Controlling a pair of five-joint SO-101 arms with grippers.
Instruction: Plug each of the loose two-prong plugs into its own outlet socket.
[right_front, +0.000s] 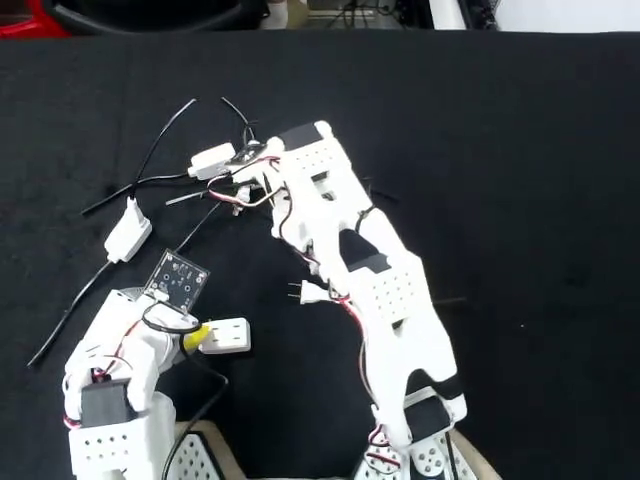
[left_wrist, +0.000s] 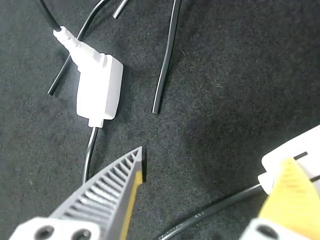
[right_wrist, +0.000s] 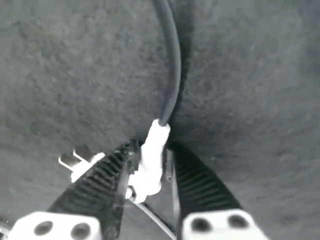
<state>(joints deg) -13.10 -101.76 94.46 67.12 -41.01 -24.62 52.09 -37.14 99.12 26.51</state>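
Your bench (right_front: 520, 150) holds: right fingers (right_wrist: 102, 177) pinching a white plug (right_wrist: 150, 165) near the middle, left fingers (left_wrist: 112, 187) spread with the yellow one just beside a white socket (right_front: 228, 335), and a loose two-prong plug (right_front: 310, 293) lying between your arms.

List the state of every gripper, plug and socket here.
Left gripper: open, next to the outlet socket.
Right gripper: shut on white plug.
White plug: gripped, not in a socket.
Outlet socket: on table, no plug in it.
Two-prong plug: loose on table, prongs bare.
White block: lying flat, ungripped.
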